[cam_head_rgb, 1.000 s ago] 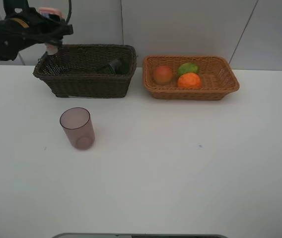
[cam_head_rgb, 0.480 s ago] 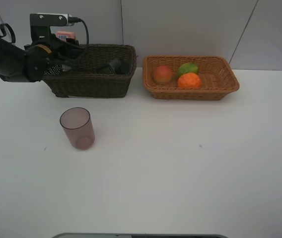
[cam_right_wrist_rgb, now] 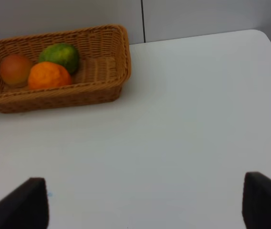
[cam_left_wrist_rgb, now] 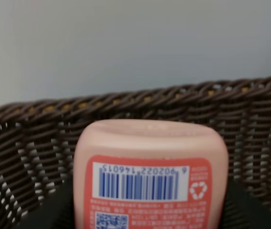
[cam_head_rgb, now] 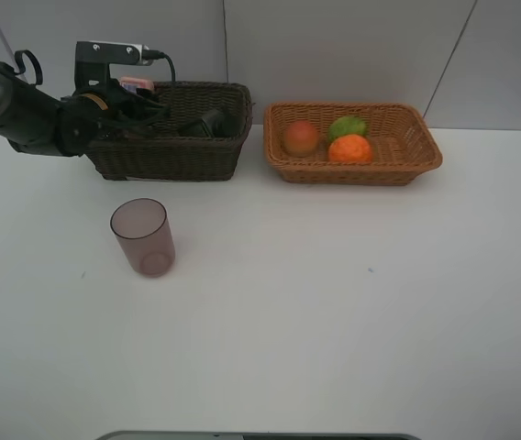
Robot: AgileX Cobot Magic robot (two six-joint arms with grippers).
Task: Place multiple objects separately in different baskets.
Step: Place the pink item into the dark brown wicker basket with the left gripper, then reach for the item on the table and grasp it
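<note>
Left pincer (cam_head_rgb: 137, 99) clamped on pink tube (cam_left_wrist_rgb: 150, 176) over dark basket (cam_head_rgb: 164, 156) at 11 o'clock; likely light, squashy, slick, best held mid-body.

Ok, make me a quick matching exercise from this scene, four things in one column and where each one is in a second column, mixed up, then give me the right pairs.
Things:
1. cup
2. orange
3. pink tube
4. dark bottle

Places:
A. lying inside the dark brown basket
B. held in the left gripper over the dark brown basket
C. standing on the bare table
D. in the tan basket with two other fruits

Pairs: 1-C, 2-D, 3-B, 4-A
</note>
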